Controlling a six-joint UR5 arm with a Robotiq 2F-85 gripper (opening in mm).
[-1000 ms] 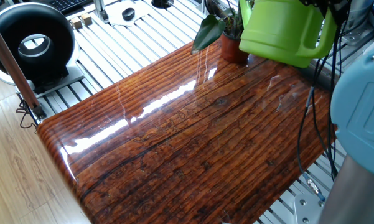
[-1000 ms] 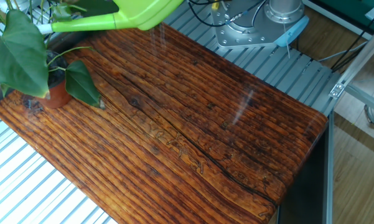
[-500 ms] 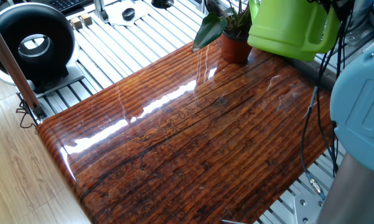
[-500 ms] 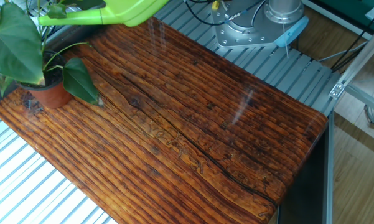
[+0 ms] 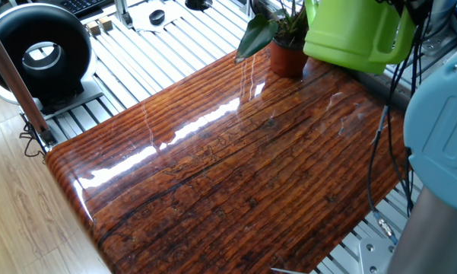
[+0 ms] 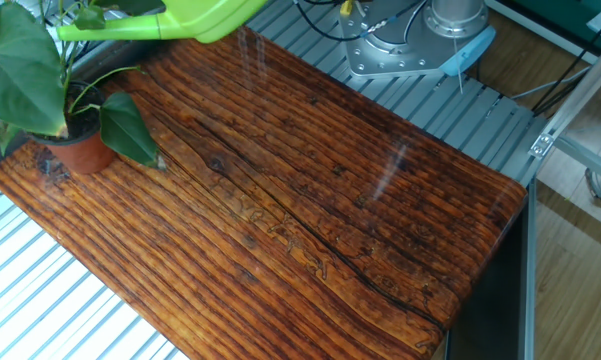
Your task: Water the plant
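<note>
The plant point(image 6: 40, 95) stands at the desk point(image 5: 236, 175) corner, under the watering can point(image 5: 357, 34) spout. Since the earlier frame the can has barely shifted. My claw is just in sight at the edge of one view, closed on the can.

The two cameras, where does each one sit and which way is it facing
One fixed view: high off one corner of the table, looking across at the plant in the far corner; the arm's blue body fills the right edge, cables hang by the can.
The other fixed view: high on the opposite side, plant at left, arm base at top.
Both share table, plant and raised can; the pincer shows only in the first, at the top edge.
</note>
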